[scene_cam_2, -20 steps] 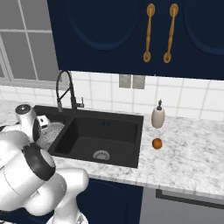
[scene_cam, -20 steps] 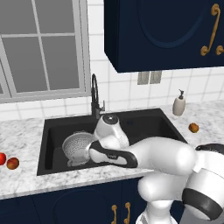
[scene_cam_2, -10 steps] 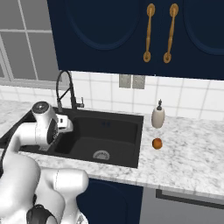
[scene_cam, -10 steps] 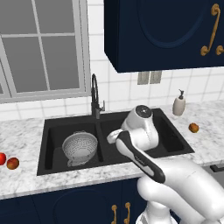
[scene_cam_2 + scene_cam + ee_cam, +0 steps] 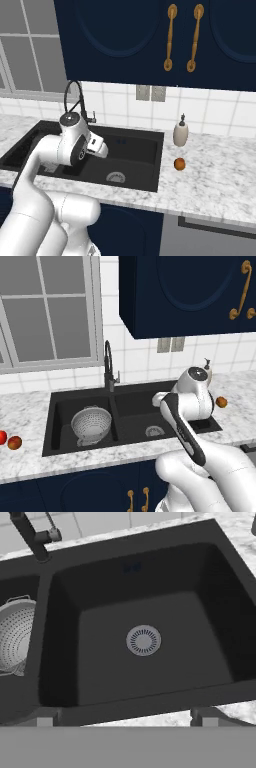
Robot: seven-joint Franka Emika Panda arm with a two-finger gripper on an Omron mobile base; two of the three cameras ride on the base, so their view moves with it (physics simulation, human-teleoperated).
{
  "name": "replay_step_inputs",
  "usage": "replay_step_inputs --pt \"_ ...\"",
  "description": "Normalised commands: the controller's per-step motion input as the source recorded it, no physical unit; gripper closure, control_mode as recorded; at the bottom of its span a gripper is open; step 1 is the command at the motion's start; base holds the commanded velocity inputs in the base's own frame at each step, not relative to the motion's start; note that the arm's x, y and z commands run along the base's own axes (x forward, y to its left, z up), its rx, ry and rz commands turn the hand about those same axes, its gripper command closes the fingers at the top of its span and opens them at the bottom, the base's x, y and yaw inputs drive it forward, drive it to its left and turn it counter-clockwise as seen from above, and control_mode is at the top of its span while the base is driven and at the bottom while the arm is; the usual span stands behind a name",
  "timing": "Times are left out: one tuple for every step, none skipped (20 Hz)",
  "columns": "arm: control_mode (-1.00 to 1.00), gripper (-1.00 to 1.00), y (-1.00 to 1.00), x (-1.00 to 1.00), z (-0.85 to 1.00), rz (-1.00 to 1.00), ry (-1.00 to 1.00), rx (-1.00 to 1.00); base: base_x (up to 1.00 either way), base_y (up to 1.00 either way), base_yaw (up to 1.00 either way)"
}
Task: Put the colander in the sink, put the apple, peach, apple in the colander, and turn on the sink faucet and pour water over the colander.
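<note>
Colander [image 5: 91, 424]: seated in the left basin of the sink [image 5: 131, 392], upright and empty; the hand view shows its perforated rim at the left margin [image 5: 14, 634]. This first step reads as done.
Sink: matte black double basin set into the marble counter [image 5: 30, 461]; right basin bare, with its round steel drain [image 5: 143, 640] exposed.
Apples: one red fruit [image 5: 2, 437] and a red-orange one [image 5: 15, 442] lie touching or nearly so at the counter's left edge, well apart from the colander; which of these the task counts as apple cannot be told for certain.
Peach [image 5: 180, 164]: small orange fruit on the counter right of the sink, just in front of the soap dispenser [image 5: 180, 132]; also seen near the counter's right end [image 5: 221, 402].
Sink faucet [image 5: 108, 365]: black gooseneck behind the divider between the basins; no stream of water visible, so judged off.
Gripper [image 5: 125, 718]: fingertips spread wide at the bottom of the hand view, nothing between them; poised over the right basin, looking down at its drain.
Progress: one step of three complete by appearance. Remaining: all three fruits into the colander, then the faucet turned on with water over the colander.
</note>
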Motion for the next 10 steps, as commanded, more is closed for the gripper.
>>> replay_step_inputs --pt "-1.0 -1.0 -1.0 -0.15 0.0 -0.28 0.01 0.07 0.0 0.0 0.0" --pt "-1.0 -1.0 -1.0 -0.05 0.0 -0.25 0.0 0.06 0.0 0.0 0.0" --pt "-1.0 -1.0 -1.0 0.0 0.0 -0.22 0.0 0.06 0.0 0.0 0.0" --pt "-1.0 -1.0 -0.98 0.0 0.0 -0.22 0.0 0.05 0.0 0.0 0.0" --pt "-1.0 -1.0 -0.95 0.0 0.0 -0.19 0.0 0.04 0.0 0.0 0.0" --pt "-1.0 -1.0 -0.92 0.0 0.0 -0.14 0.0 0.05 0.0 0.0 0.0" --pt "-1.0 -1.0 -0.81 0.0 0.0 -0.14 0.0 0.04 0.0 0.0 0.0" --pt "-1.0 -1.0 -0.78 0.0 0.0 -0.14 0.0 0.02 0.0 0.0 0.0" --pt "-1.0 -1.0 -0.78 0.0 0.0 -0.13 0.0 0.01 0.0 0.0 0.0" --pt "-1.0 -1.0 -0.76 0.0 0.0 -0.1 0.0 0.0 0.0 0.0 0.0"
